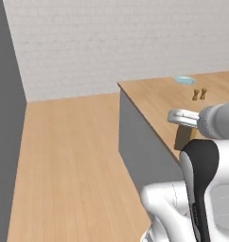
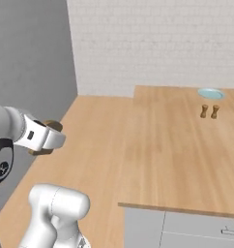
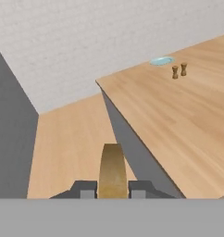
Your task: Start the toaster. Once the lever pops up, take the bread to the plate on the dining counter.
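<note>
1. The bread (image 3: 112, 170), a brown slice with a darker crust, is held edge-on and upright between the two dark fingers (image 3: 87, 189) of the gripper (image 3: 112, 190), as seen in the hand view.
2. The fingers are closed narrowly on the slice, one pressed to each flat face.
3. In the left base view the bread (image 1: 184, 137) is seen hanging below the pale hand of the gripper (image 1: 182, 118), in front of the near edge of the dining counter (image 1: 154, 101).
4. In the right base view the bread (image 2: 50, 127) is partly hidden behind the gripper (image 2: 47, 138), which is carried over the wooden floor (image 2: 95, 145), to the left of the dining counter (image 2: 177, 160).
5. The plate (image 3: 161, 60), round and pale blue-green, is seen lying flat on the far part of the light-wood surface of the dining counter (image 3: 188, 120), well apart from the bread.
6. Two small brown shakers (image 3: 179, 71) are seen standing upright side by side on the surface, near the plate and on its nearer side.
7. The same plate (image 1: 184, 80) and shakers (image 1: 199, 94) are shown in the left base view, and again the plate (image 2: 211, 93) and shakers (image 2: 209, 111) in the right base view.
8. A pale brick wall (image 3: 86, 41) is seen behind the counter.
</note>
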Controlling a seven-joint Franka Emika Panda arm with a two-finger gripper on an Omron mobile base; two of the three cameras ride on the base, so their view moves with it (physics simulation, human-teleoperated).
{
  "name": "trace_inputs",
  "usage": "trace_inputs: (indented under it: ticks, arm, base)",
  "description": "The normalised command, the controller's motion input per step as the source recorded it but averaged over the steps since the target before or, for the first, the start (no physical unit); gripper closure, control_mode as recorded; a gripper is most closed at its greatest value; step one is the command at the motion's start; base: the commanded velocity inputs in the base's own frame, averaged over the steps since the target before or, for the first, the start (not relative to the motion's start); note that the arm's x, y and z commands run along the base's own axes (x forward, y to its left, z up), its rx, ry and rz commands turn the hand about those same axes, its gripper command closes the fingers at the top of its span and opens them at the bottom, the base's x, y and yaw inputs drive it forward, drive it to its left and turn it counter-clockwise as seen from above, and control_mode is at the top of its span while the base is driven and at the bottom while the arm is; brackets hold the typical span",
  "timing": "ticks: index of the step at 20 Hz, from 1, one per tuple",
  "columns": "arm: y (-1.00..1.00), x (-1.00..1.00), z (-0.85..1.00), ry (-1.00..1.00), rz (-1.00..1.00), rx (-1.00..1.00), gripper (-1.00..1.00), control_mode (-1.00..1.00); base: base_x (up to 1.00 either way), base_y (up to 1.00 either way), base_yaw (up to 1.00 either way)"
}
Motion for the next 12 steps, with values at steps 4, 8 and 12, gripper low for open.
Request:
trace_inputs:
  ticks: [4, 8, 12]
  arm:
    - [0.0, 0.0, 0.0, 0.0, 0.0, 0.0, 1.0, 1.0]
    - [0.0, 0.0, 0.0, 0.0, 0.0, 0.0, 1.0, 1.0]
    - [0.0, 0.0, 0.0, 0.0, 0.0, 0.0, 1.0, 1.0]
  base:
    - [0.98, 0.55, 0.0]
    - [0.23, 0.88, 0.0]
    - [0.0, 1.0, 0.03]
